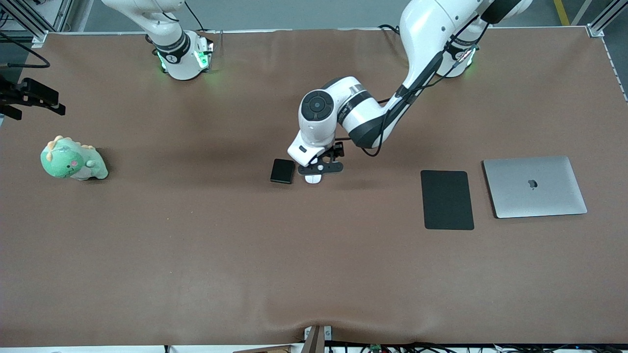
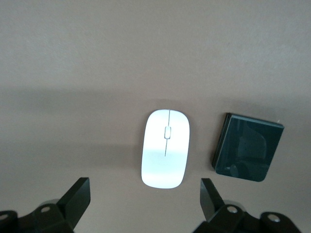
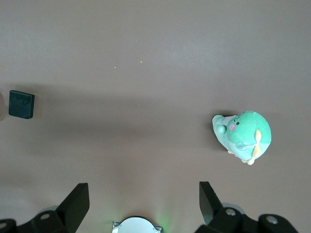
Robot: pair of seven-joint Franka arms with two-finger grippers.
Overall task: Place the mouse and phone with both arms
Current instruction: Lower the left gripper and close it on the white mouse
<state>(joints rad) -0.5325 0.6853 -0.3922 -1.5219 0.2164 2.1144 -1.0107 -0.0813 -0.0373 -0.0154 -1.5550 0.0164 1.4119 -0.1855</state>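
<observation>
The white mouse (image 1: 313, 179) lies in the middle of the table, mostly hidden under my left gripper (image 1: 320, 168) in the front view. In the left wrist view the mouse (image 2: 165, 148) lies flat just ahead of my left gripper (image 2: 144, 190), whose fingers are wide open and empty above it. The black phone (image 1: 282, 171) lies right beside the mouse, toward the right arm's end, and shows in the left wrist view (image 2: 248, 153) and the right wrist view (image 3: 21, 104). My right gripper (image 3: 143, 191) is open and empty, high over the table near its own base, at the left edge of the front view.
A green dinosaur plush (image 1: 72, 161) sits near the right arm's end of the table and shows in the right wrist view (image 3: 243, 135). A large flat black mat (image 1: 447, 199) and a closed silver laptop (image 1: 534, 186) lie toward the left arm's end.
</observation>
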